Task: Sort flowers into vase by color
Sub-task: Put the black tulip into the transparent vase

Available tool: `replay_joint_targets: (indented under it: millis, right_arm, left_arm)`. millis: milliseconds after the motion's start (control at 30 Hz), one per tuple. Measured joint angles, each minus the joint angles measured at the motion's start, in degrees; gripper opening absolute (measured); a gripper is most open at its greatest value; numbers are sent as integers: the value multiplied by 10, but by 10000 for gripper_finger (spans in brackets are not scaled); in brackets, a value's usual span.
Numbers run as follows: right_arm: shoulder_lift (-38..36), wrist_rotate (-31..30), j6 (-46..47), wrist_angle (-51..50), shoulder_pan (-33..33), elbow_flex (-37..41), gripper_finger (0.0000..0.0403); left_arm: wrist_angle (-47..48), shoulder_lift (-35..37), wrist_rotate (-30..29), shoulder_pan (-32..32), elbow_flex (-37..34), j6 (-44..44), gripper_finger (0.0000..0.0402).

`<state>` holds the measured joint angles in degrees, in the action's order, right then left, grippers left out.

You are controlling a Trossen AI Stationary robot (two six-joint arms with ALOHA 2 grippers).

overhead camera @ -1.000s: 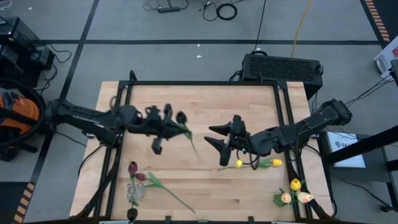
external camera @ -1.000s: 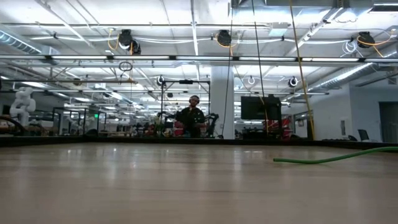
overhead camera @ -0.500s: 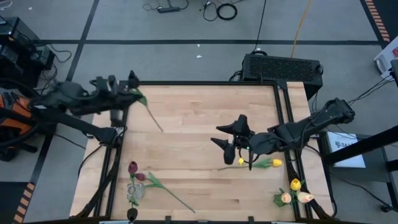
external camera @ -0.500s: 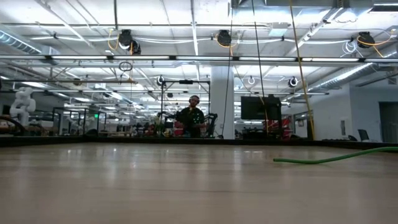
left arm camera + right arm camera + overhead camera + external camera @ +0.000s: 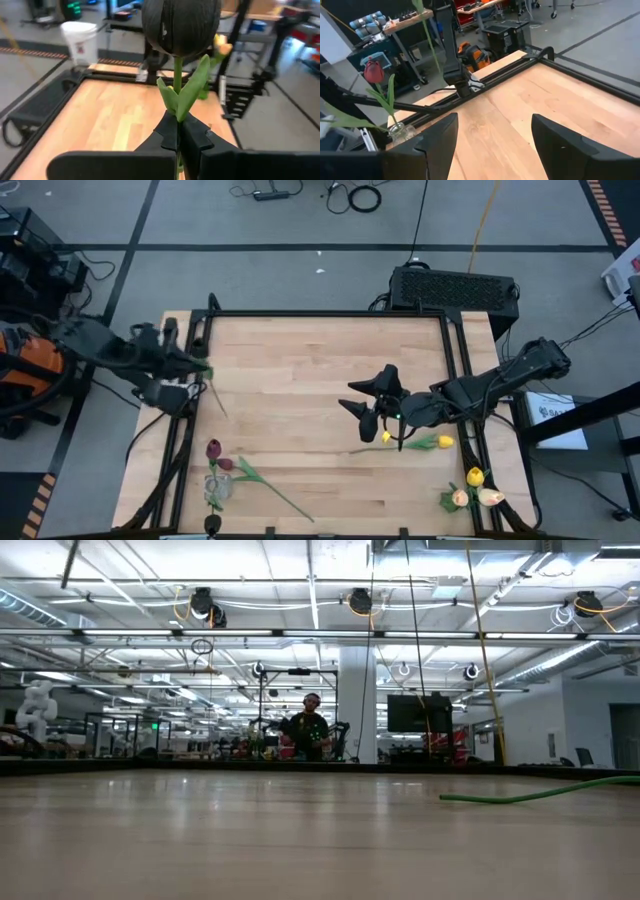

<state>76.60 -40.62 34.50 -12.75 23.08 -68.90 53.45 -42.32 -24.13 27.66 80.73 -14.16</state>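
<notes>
Overhead, the left gripper [image 5: 190, 363] is seen at the table's [image 5: 320, 370] left edge, clamped on the stem of a dark tulip [image 5: 181, 25]; the stem runs along the fingers and the black head stands just past their tips. A glass vase [image 5: 214, 488] with dark red tulips [image 5: 213, 449] lies nearer this arm, toward the near left corner, and is judged its target. The right gripper [image 5: 368, 402] hangs spread and empty just beside a lying yellow tulip [image 5: 385, 439].
</notes>
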Motion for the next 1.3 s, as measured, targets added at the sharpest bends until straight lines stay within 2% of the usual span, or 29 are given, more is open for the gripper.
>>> replay_joint_targets:
  millis: [133, 233, 533, 633, 767, 867, 967, 1200, 1300]
  right_arm:
    - [0, 0, 22, 0, -4, 0, 243]
    - [0, -1, 39, 0, -8, 0, 238]
    - [16, -44, 100, -9, -18, 0, 223]
    - [26, -46, 126, -42, -18, 0, 218]
    - [35, -40, 136, -109, -17, 0, 211]
    - [40, -39, 182, -141, -17, 0, 208]
    - [39, -9, 229, -147, -20, 0, 207]
    - [40, 43, 247, -172, -20, 0, 207]
    - [42, 63, 251, -198, -20, 0, 207]
  left_arm:
    - [-1, 62, 83, 15, -11, 25, 2]
    - [-2, 108, 125, 17, -23, 25, 2]
    - [36, 201, 125, 16, -64, 40, 1]
    - [32, 220, 138, 16, -70, 40, 1]
    - [28, 222, 160, 16, -100, 28, 1]
    - [7, 219, 182, 16, -130, 17, 1]
    - [-11, 212, 224, 16, -160, -8, 1]
    - [-140, 210, 272, 16, -210, -34, 1]
    - [-158, 206, 290, 16, -225, -42, 1]
